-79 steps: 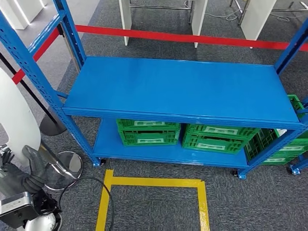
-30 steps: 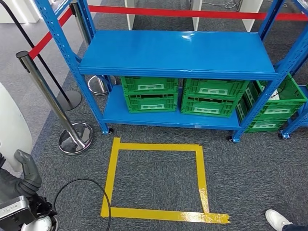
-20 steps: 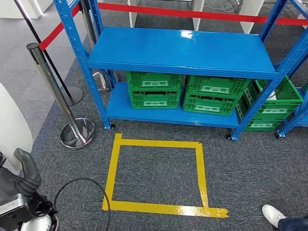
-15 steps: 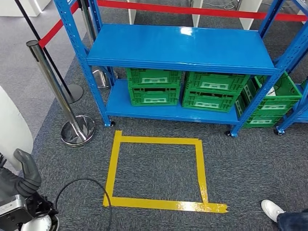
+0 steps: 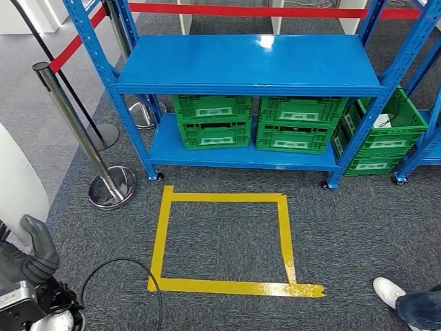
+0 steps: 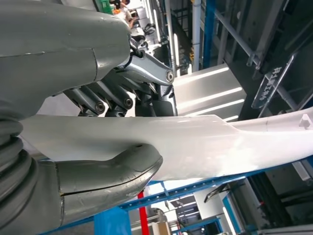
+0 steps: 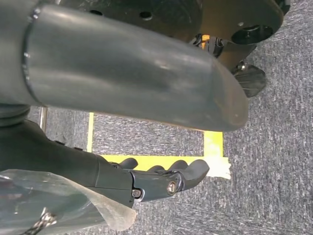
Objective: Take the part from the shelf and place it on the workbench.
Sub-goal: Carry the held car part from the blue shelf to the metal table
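Head view high, facing shelf (image 5: 249, 65), wrist views close behind hands

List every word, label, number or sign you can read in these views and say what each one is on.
No text can be read.
White label strips on the green plastic crates under the blue metal shelf: too small to read.
Hanging clear sign with characters in the left wrist view: turned and blurred, unreadable.

Yellow tape rectangle (image 5: 223, 243) on grey carpet (image 5: 353, 234); chrome stanchion post (image 5: 78, 131) near its left side; white shoe (image 5: 387, 291) at bottom right corner.
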`<action>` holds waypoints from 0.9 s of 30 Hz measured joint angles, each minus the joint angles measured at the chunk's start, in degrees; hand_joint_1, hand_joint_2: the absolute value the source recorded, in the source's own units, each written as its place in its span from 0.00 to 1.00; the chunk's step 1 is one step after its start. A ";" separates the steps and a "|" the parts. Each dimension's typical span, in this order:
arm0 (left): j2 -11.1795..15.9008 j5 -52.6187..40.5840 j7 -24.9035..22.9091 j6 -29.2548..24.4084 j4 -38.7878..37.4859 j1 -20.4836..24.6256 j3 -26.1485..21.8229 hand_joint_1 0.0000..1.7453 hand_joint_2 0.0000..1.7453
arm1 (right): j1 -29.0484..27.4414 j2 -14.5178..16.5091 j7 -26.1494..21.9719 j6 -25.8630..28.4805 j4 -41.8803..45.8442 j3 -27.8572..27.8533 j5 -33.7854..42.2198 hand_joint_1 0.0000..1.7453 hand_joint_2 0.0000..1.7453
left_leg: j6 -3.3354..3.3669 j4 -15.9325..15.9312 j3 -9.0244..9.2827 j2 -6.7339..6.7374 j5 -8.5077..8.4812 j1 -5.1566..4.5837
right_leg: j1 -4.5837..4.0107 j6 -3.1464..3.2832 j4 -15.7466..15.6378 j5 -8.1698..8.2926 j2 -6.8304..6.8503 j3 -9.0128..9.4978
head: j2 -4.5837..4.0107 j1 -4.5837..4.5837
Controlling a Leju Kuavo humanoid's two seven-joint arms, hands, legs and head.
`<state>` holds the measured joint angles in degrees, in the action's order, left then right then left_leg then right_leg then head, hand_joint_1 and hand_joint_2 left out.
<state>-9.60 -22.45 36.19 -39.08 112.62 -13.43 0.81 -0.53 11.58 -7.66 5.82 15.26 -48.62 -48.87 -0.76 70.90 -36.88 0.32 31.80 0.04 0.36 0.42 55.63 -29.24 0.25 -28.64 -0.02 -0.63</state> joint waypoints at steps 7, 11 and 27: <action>0.07 -0.01 -0.26 0.00 0.01 0.04 0.09 1.00 1.00 | 0.21 0.43 -0.33 -0.58 -0.01 -0.01 0.01 0.00 0.00 | 1.86 -14.55 6.84 -0.01 -4.29 -0.36 | -0.34 -1.16 0.55 0.05 -0.06 -1.00 | 0.00 0.07; 0.12 -0.01 -0.28 0.00 0.00 0.02 0.30 1.00 1.00 | 0.16 0.43 -1.68 -3.36 -0.01 -0.35 0.54 0.00 0.00 | 2.60 -15.30 6.60 -0.01 -4.67 0.02 | -0.16 -2.23 10.18 -5.53 -0.16 -5.92 | 0.00 0.31; 0.44 0.60 -0.33 0.00 -0.19 -0.29 1.12 1.00 1.00 | -1.01 0.33 -1.74 -7.31 0.00 -2.08 0.33 0.00 0.00 | -0.78 -0.38 -1.23 -1.14 1.85 0.40 | 0.86 -0.60 1.88 -0.40 0.40 -1.50 | 0.00 -0.45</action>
<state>-9.16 -21.85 35.86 -39.08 112.43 -13.72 1.92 -1.54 11.91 -9.40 -1.49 15.26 -50.70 -48.54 -1.54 70.52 -38.12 -0.82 33.64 0.44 1.22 -0.17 57.51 -29.64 0.65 -30.14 -0.02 -1.08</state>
